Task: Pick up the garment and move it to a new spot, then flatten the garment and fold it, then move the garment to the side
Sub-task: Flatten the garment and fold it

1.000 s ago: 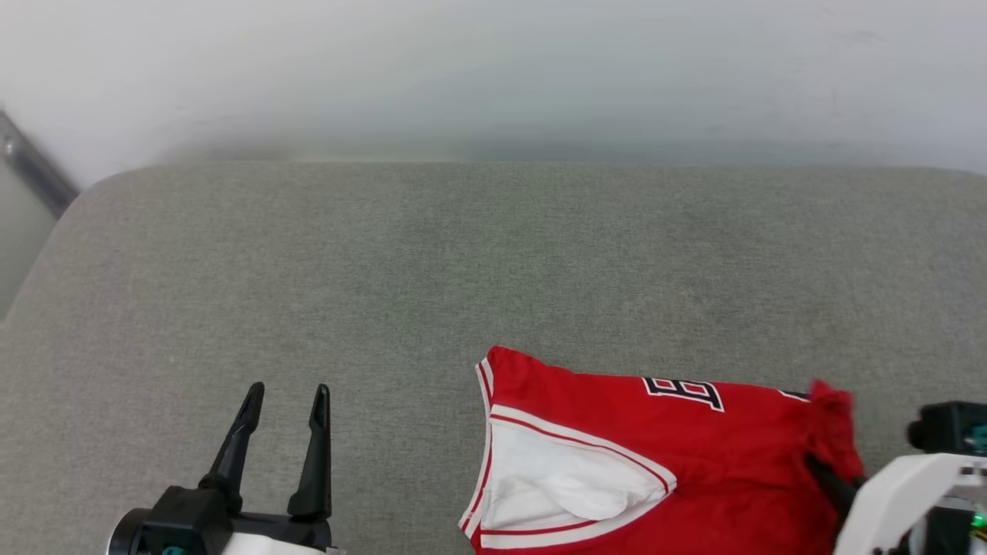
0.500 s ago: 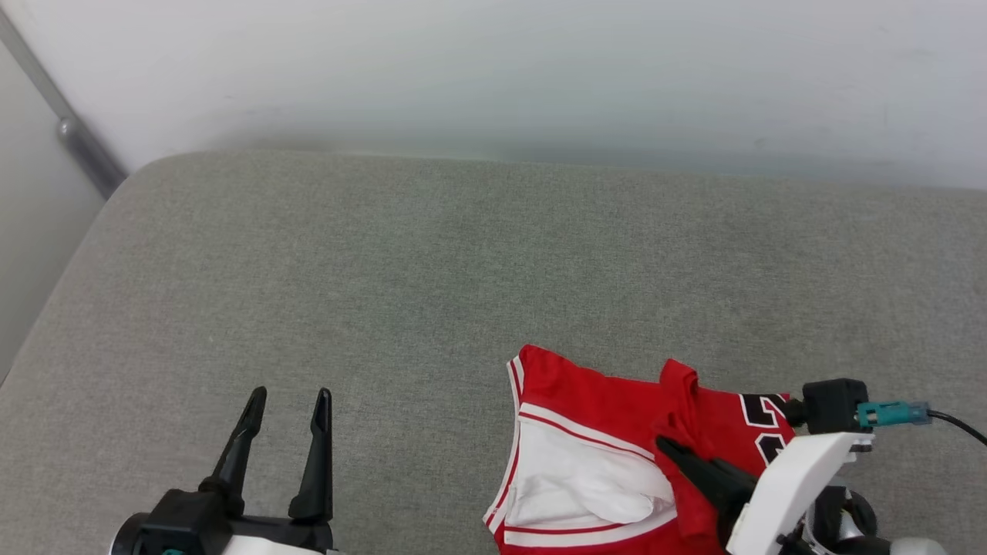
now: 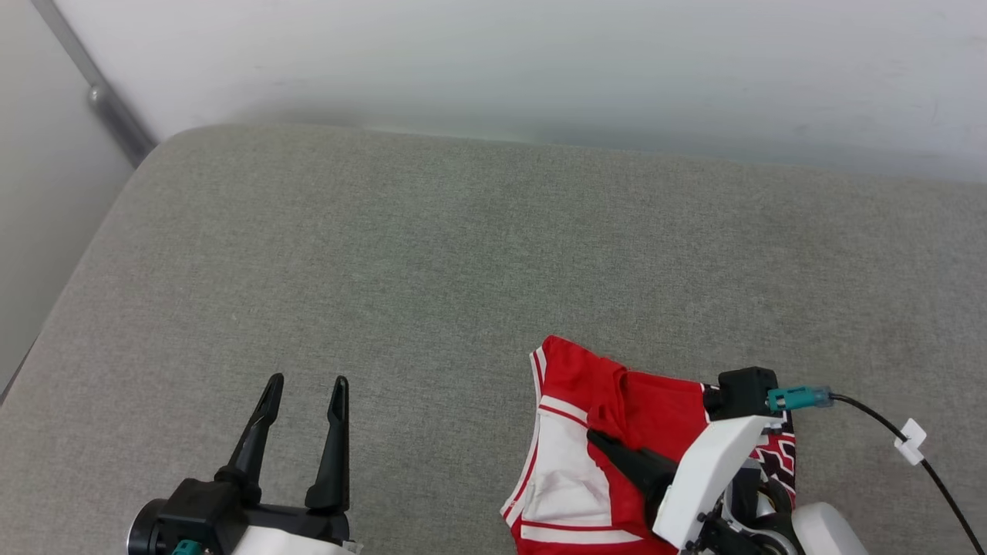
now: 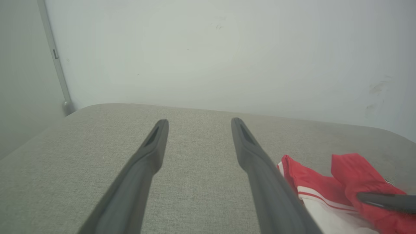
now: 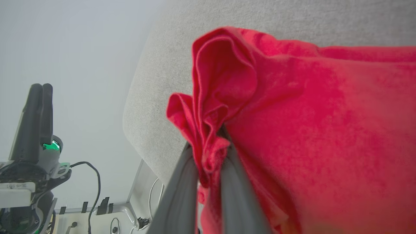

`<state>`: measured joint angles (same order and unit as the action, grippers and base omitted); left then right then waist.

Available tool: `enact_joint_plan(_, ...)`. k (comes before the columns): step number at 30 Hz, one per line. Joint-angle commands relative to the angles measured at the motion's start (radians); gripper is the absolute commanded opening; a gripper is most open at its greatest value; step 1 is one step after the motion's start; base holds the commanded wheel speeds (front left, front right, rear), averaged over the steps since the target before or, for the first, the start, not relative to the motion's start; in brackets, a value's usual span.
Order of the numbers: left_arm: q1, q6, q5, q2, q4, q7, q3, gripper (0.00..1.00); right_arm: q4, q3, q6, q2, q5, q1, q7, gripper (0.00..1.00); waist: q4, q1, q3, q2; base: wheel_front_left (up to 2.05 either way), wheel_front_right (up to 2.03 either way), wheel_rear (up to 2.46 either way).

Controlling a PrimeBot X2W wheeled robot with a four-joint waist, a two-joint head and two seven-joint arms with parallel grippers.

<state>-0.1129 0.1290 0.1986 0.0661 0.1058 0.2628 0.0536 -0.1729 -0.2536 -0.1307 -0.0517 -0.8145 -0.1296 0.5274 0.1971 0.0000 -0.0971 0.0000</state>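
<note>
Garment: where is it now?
Head view, lower right: the garment lies bunched on the grey cushion, a red fold pinched in the right gripper.

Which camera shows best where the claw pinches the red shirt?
The right wrist view: up close, the right gripper grips a bunched fold of the shirt. The head view shows it from above, partly behind the arm; the left wrist view catches one corner.

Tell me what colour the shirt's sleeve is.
The sleeve is white with red-and-white striped trim, on the red garment. It shows best in the head view.
</note>
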Motion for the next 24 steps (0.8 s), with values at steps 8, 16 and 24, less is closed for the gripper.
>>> enact_joint_plan(8, 0.003, 0.000, 0.006, 0.000, -0.010, 0.003, -0.004, 1.00, -0.046, -0.101, 0.000, 0.003, -0.034, -0.059, -0.058, 1.00, -0.004, 0.0000, 0.015, 0.0000, 0.00, 0.00, 0.00)
enact_joint_plan(16, -0.002, 0.000, 0.002, -0.001, -0.008, 0.002, -0.010, 1.00, 0.002, -0.062, 0.000, 0.002, 0.119, -0.125, -0.053, 1.00, -0.036, 0.0000, 0.028, 0.0000, 0.00, 0.00, 0.00)
enact_joint_plan(24, 0.003, 0.000, 0.009, -0.002, -0.001, 0.003, -0.008, 1.00, 0.096, -0.018, 0.000, -0.131, 0.447, -0.195, -0.159, 1.00, -0.071, 0.0000, 0.026, 0.0000, 0.00, 0.00, 0.00)
